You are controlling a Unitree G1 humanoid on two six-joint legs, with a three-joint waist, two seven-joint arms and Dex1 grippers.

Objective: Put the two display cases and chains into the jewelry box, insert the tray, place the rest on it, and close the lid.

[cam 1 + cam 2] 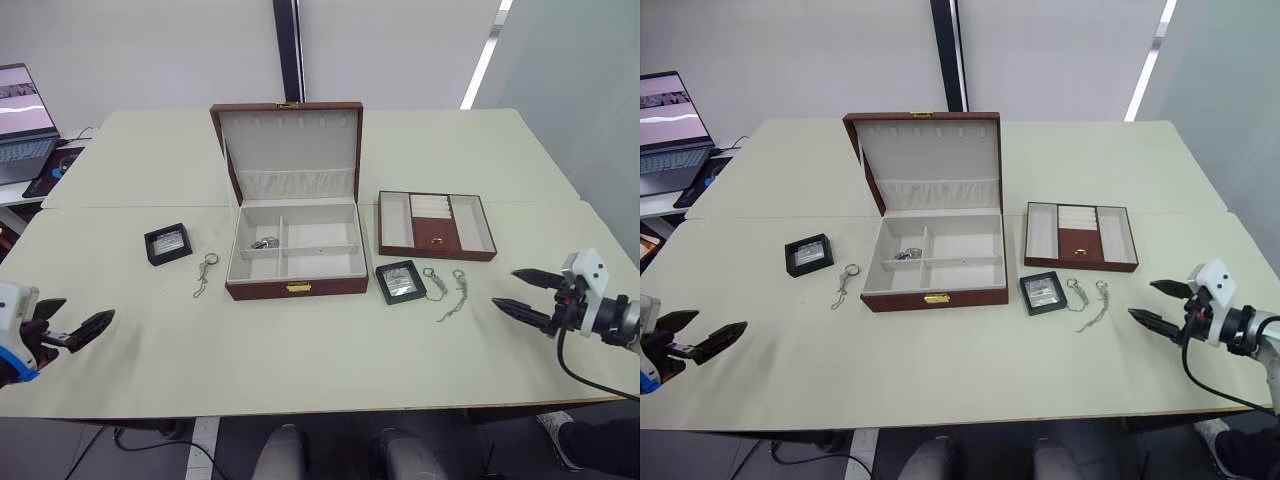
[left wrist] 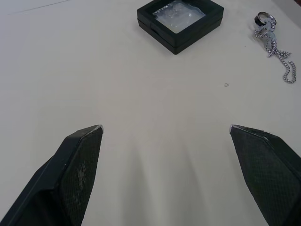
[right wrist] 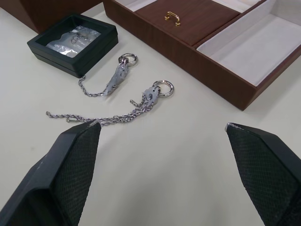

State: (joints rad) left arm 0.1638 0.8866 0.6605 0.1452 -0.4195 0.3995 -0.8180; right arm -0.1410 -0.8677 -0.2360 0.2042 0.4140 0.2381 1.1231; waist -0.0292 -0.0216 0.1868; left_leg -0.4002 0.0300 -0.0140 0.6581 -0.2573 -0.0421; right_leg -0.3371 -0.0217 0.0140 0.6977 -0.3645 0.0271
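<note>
The jewelry box (image 1: 295, 255) stands at the centre of the bench (image 1: 300, 370) with its lid (image 1: 288, 150) raised upright. A small silvery item lies in its back-left compartment; the other compartments appear empty.

One display case (image 1: 168, 243) lies to the left of the box, with a chain (image 1: 205, 272) between it and the box. The second display case (image 1: 401, 281) lies just off the box's front-right corner, with two more chains (image 1: 448, 290) immediately to its right. The tray (image 1: 435, 225) sits to the right of the box, behind these items.

Handling: the cases are rigid and probably light. Grip each across two opposite black sides; avoid the clear window, which looks smooth. The chains are limp and thin, lie flat on the bench and will slump when lifted. Pinch each at the ring end or the thicker link beside it.

The left pincer (image 1: 68, 328) hovers low near the bench's front-left edge, fingers spread, holding nothing. The right pincer (image 1: 527, 293) hovers to the right of the two chains, fingers spread wide, likewise empty.
</note>
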